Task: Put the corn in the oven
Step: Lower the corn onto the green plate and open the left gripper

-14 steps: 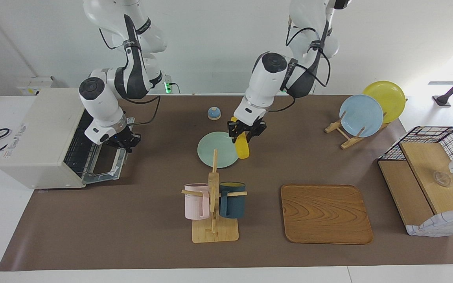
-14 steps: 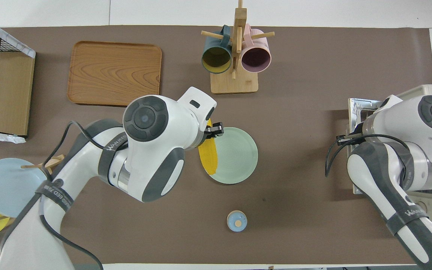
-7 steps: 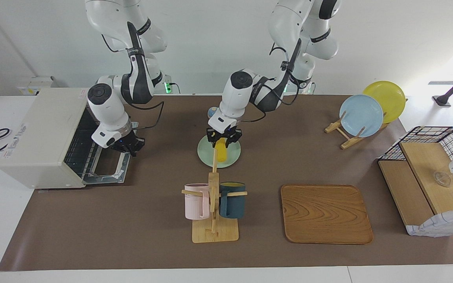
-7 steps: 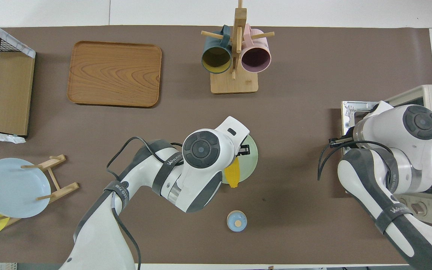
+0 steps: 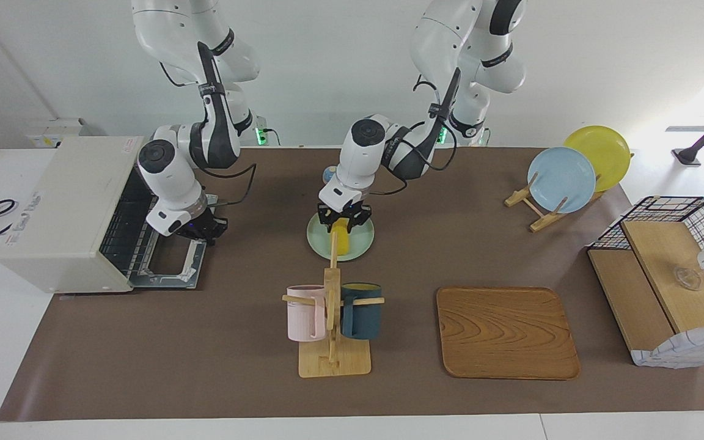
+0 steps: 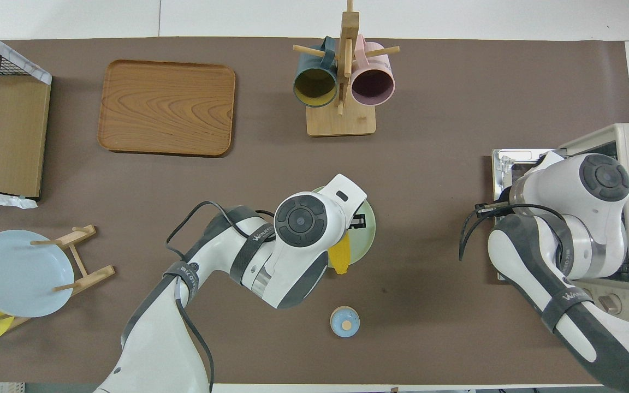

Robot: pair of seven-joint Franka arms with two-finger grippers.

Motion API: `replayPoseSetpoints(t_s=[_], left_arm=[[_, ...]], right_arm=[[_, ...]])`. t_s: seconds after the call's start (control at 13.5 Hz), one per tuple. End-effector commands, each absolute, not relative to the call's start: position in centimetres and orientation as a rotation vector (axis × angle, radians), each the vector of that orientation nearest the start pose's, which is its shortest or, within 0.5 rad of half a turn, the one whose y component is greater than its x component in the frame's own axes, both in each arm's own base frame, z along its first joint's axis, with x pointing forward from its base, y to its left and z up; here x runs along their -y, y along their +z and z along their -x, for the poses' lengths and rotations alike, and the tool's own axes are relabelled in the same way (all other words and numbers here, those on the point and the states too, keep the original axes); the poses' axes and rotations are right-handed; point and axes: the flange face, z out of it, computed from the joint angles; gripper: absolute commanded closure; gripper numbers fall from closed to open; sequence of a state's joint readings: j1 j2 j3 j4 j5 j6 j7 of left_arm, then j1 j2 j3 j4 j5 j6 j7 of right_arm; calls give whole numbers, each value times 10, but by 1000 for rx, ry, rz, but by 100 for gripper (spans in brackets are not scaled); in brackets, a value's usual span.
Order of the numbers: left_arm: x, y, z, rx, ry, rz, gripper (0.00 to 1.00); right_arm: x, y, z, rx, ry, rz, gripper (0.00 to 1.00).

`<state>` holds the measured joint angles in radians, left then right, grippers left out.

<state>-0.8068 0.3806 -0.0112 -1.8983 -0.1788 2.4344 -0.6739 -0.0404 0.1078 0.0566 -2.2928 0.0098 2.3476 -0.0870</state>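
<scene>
Over the green plate point(image 5: 358, 247) mid-bench, the left pincer point(image 5: 344, 219) was clenched on the corn point(image 5: 342, 239), which rested on it. Carrying it level toward the oven point(image 5: 65, 214) looked wise, since the right pincer point(image 5: 202, 229), clenched empty, hung over the lowered door point(image 5: 168, 263).

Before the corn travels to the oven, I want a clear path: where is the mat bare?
Bare mat runs between the green plate and the oven door. Crowded: the mug rack beside the plate, and the right gripper over the door.
</scene>
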Motion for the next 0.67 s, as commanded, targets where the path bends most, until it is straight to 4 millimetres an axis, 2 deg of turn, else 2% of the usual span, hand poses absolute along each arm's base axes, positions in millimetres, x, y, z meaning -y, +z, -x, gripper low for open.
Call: replayPoseSetpoints(t_s=[0.0,0.15,0.22,0.37,0.52,0.59], left_arm=[[461,321,-440,-56,-58,3338,0],[450,334,-451,-55,-54,3336,0],[437,353,-458,-55,-40,3332,0],[406,394,-470,-71,-18,3326,0],[366,442,-492,6,-14,3331,0],[348,467,-504,53,-18,3335,0]], right_arm=[[-3,306,-517,74,75,3091,100],[-21,307,-516,65,79,3054,94],[-30,311,-518,66,86,3039,94],[-60,340,-531,54,134,3013,94],[-101,362,-532,-10,162,3016,93],[-125,366,-528,-16,158,3020,93]])
